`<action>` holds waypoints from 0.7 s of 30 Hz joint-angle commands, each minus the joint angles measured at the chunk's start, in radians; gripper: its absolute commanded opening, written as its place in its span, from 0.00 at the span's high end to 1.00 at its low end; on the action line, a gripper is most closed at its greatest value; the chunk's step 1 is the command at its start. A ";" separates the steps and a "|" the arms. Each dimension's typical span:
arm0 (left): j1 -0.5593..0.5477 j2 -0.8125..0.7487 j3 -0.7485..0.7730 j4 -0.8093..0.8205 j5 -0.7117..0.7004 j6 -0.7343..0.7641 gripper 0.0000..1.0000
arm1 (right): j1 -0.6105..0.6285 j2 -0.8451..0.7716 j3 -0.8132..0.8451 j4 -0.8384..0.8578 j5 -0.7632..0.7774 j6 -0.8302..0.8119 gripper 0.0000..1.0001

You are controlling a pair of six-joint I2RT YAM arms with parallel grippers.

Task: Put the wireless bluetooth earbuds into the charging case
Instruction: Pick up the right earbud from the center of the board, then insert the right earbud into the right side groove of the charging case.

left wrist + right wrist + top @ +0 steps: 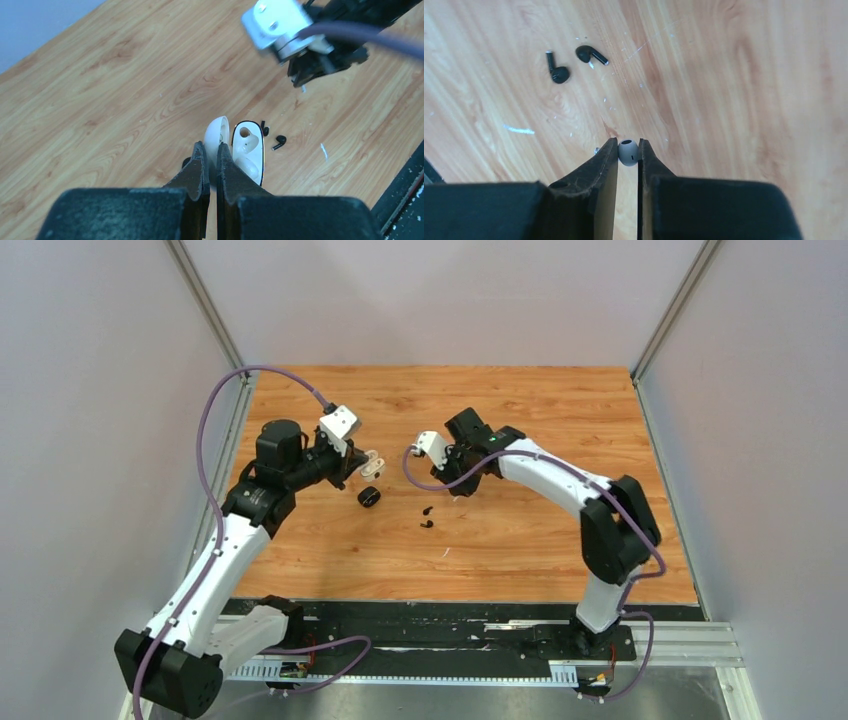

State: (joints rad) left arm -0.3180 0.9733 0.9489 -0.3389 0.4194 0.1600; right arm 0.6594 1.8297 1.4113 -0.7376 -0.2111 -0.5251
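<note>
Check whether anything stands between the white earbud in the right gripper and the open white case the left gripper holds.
Nothing visible does. Only tabletop separates the white earbud from the open white case; the two black earbuds lie off that line.

My left arm (215, 570) and right arm (560, 475) share one build: white shells on the long links, black housings at the joints. Both rise from the black rail (450, 620). A purple cable (260, 368) arcs wide along my left arm, far above that rail. A second purple cable (360, 36) runs along my right arm. Each wrist has a small white camera block (339, 425), far from the rail. A green light (492, 437) glows on my right wrist. My left gripper (210, 147) has black, wedge-shaped fingers, scuffed grey at the edges, and my right gripper (628, 145) looks the same.
</note>
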 commanded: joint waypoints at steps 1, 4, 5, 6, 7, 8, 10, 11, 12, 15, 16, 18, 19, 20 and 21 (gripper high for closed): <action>0.001 0.026 0.037 0.052 0.085 0.020 1.00 | 0.006 -0.270 -0.077 0.096 -0.065 -0.155 1.00; -0.021 0.041 0.057 0.064 0.111 0.051 1.00 | 0.011 -0.461 -0.191 0.299 -0.088 -0.258 1.00; -0.028 0.044 0.062 0.063 0.114 0.067 1.00 | 0.014 -0.515 -0.224 0.376 -0.095 -0.295 1.00; -0.042 0.051 0.072 0.061 0.115 0.074 1.00 | 0.018 -0.563 -0.258 0.456 -0.101 -0.329 1.00; -0.049 0.054 0.077 0.059 0.117 0.086 1.00 | 0.026 -0.608 -0.289 0.541 -0.106 -0.362 1.00; -0.065 0.060 0.086 0.059 0.123 0.092 1.00 | 0.036 -0.643 -0.324 0.618 -0.113 -0.395 1.00; -0.089 0.068 0.096 0.057 0.136 0.108 1.00 | 0.065 -0.694 -0.377 0.744 -0.123 -0.467 1.00; -0.097 0.070 0.098 0.063 0.148 0.118 1.00 | 0.078 -0.708 -0.396 0.797 -0.129 -0.490 1.00; -0.109 0.070 0.100 0.066 0.152 0.122 1.00 | 0.093 -0.718 -0.413 0.856 -0.137 -0.514 1.00; -0.135 0.070 0.104 0.079 0.160 0.145 1.00 | 0.143 -0.728 -0.446 0.945 -0.148 -0.560 1.00; -0.145 0.071 0.110 0.080 0.160 0.147 1.00 | 0.158 -0.725 -0.451 0.962 -0.148 -0.572 1.00; -0.157 0.079 0.123 0.079 0.159 0.149 1.00 | 0.180 -0.717 -0.456 0.989 -0.162 -0.587 1.00; -0.160 0.084 0.126 0.083 0.159 0.148 1.00 | 0.188 -0.712 -0.458 0.996 -0.172 -0.593 1.00; -0.168 0.086 0.133 0.085 0.161 0.147 1.00 | 0.193 -0.704 -0.460 1.005 -0.181 -0.601 1.00; -0.171 0.093 0.136 0.090 0.163 0.148 1.00 | 0.199 -0.698 -0.461 1.010 -0.186 -0.609 1.00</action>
State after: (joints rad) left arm -0.4706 1.0550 1.0256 -0.3016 0.5560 0.2798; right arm 0.8352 1.1175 0.9539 0.1383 -0.3485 -1.0630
